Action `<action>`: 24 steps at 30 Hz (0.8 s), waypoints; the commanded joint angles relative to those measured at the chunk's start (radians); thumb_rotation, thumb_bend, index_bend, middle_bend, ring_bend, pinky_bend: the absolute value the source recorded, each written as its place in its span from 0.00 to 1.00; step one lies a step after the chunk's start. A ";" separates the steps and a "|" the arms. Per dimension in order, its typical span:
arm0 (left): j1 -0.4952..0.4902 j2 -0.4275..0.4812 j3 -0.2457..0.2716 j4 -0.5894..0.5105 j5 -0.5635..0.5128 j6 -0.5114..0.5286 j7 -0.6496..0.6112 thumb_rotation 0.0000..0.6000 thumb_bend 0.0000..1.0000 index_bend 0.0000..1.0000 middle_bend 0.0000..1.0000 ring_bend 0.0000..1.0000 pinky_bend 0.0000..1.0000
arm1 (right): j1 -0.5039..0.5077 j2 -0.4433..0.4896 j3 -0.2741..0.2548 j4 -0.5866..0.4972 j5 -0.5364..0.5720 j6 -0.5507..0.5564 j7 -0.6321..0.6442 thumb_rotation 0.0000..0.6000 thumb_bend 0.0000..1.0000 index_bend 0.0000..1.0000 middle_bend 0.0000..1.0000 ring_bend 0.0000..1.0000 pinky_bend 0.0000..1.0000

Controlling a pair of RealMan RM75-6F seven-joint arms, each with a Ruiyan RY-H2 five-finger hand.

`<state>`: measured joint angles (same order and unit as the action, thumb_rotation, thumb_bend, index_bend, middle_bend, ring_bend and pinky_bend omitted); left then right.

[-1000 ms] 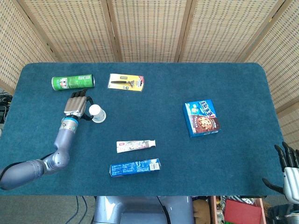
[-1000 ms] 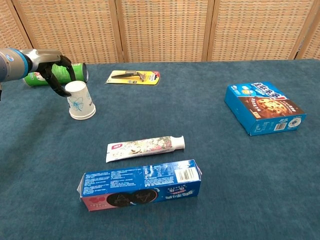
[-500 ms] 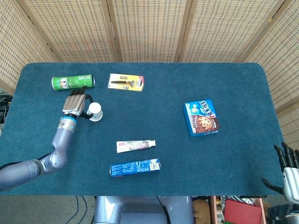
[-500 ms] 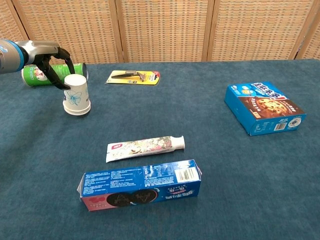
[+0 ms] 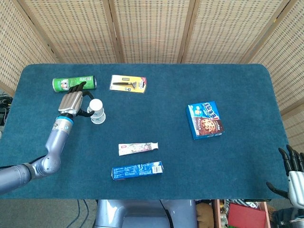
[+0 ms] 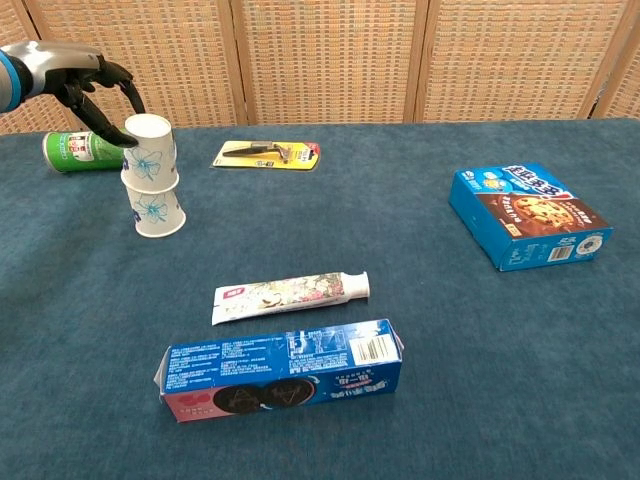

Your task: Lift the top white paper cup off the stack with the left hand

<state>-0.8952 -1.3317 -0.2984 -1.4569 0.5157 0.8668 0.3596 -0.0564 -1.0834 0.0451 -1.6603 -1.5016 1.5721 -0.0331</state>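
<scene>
Working from the near edge of the table (image 6: 560, 400) outward, we count one long blue biscuit carton (image 6: 282, 370) lying flat, one toothpaste tube (image 6: 290, 292) just behind it, one blue cookie box (image 6: 528, 216) out to the side, two white paper cups, one carded razor pack (image 6: 267, 153) and one green can (image 6: 82, 150) on its side at the far edge. We count two hands: the left hand (image 6: 92, 85) pinches the upper cup near its top between thumb and fingers, while the right hand (image 5: 293, 172) shows only at the head view's lower corner, fingers apart and holding nothing. Compared with half a second ago, the single nested stack has separated: the top cup (image 6: 149, 153) now sits raised, its rim overlapping only the base of the lower cup (image 6: 157, 210), which remains inverted on the cloth. The left hand has risen with it, and the stack has shifted slightly. The top cup is white with a pale blue floral print, inverted with the flat base up, and tilted a little. It hangs directly above the lower cup, near the green can.
</scene>
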 commanded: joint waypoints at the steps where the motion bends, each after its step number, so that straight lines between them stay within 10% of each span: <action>1: 0.019 0.062 -0.030 -0.064 0.021 -0.007 -0.046 1.00 0.26 0.40 0.00 0.00 0.00 | 0.000 0.001 0.000 0.000 0.000 0.000 0.001 1.00 0.00 0.00 0.00 0.00 0.00; 8: 0.040 0.128 -0.068 -0.155 0.076 -0.023 -0.142 1.00 0.26 0.40 0.00 0.00 0.00 | 0.001 0.003 0.000 -0.002 0.000 -0.003 0.003 1.00 0.00 0.00 0.00 0.00 0.00; 24: -0.055 -0.096 -0.012 0.079 -0.008 -0.103 -0.159 1.00 0.26 0.40 0.00 0.00 0.00 | 0.014 -0.001 0.009 0.015 0.041 -0.041 0.014 1.00 0.00 0.00 0.00 0.00 0.00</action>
<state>-0.9377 -1.4055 -0.3194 -1.4016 0.5221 0.7771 0.2030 -0.0439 -1.0842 0.0537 -1.6459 -1.4620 1.5325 -0.0196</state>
